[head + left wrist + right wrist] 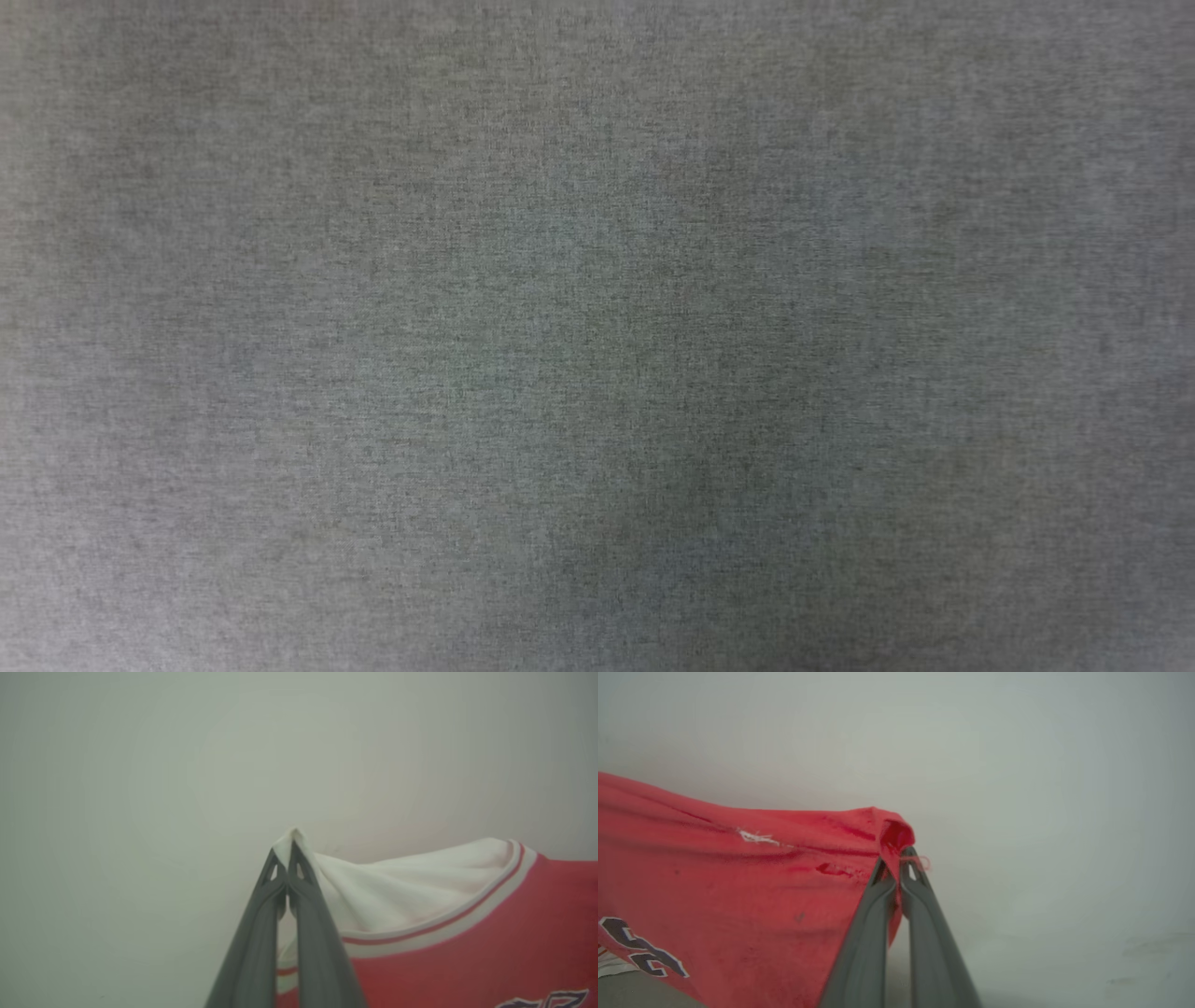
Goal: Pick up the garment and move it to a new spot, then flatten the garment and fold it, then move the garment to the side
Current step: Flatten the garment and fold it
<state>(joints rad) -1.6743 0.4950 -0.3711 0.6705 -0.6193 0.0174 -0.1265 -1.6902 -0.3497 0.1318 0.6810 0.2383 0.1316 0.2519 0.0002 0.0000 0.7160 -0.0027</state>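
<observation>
Left wrist view: left gripper [290, 848] grips the white part [397, 891] of the shirt [490, 942], which runs off to its right; right gripper [897, 859] pinches a red corner, cloth to its left — move both hands level and apart, so it lands flat.

No legible text; garment [738, 882] print [644, 952] cropped

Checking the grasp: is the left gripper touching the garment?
Touching. The left wrist view shows the left gripper shut on a white peak of the garment.
</observation>
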